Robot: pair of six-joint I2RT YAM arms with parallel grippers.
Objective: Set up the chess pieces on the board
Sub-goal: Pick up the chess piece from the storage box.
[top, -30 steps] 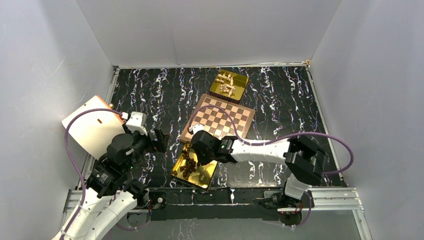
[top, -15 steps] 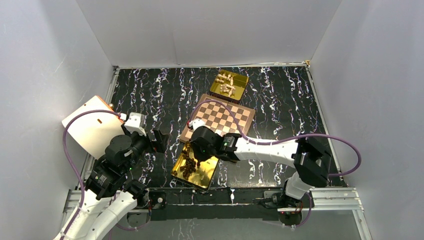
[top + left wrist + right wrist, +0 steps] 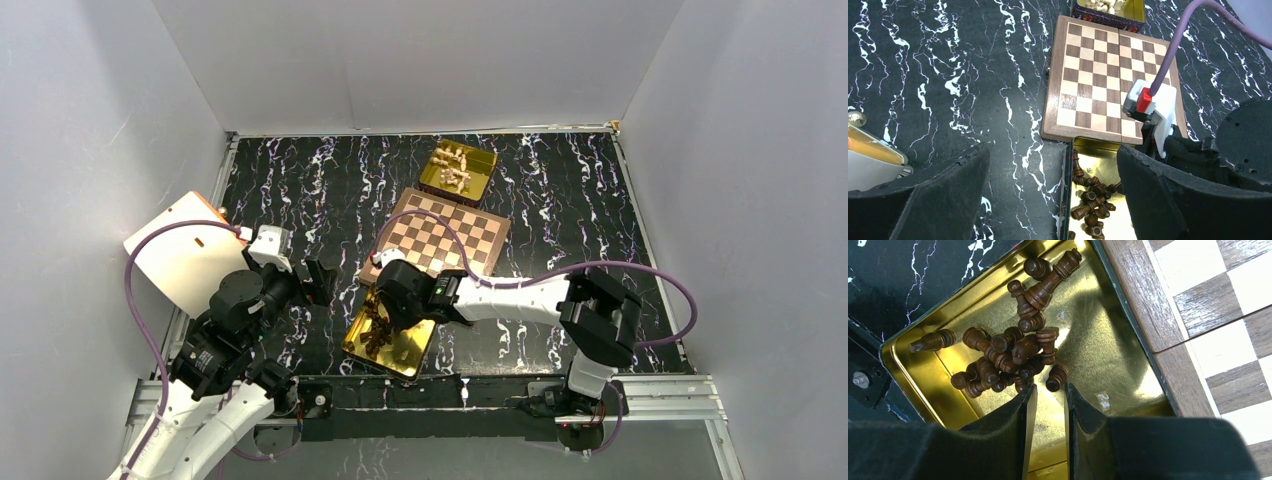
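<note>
The board (image 3: pixel 445 238) lies mid-table with no pieces on it; it also shows in the left wrist view (image 3: pixel 1098 75) and at the right of the right wrist view (image 3: pixel 1228 315). The dark brown chess pieces (image 3: pixel 1013 347) lie in a heap in a gold tray (image 3: pixel 1098 340) touching the board's near edge, also seen in the top view (image 3: pixel 378 333). My right gripper (image 3: pixel 1049 390) hangs low over this tray, its jaws a narrow gap apart with nothing between them; one fallen piece (image 3: pixel 1055 377) lies just beyond its tips. My left gripper (image 3: pixel 1053 200) is wide open and empty, left of the tray.
A second gold tray (image 3: pixel 457 168) with cream pieces sits against the board's far edge. A pale flat box (image 3: pixel 185 250) lies at the table's left edge beside the left arm. The right arm's purple cable (image 3: pixel 1173 55) arcs over the board. White walls enclose the table.
My right gripper has shifted a little to the left over the dark pieces' tray, and its arm's elbow has swung. The left arm has barely moved.
</note>
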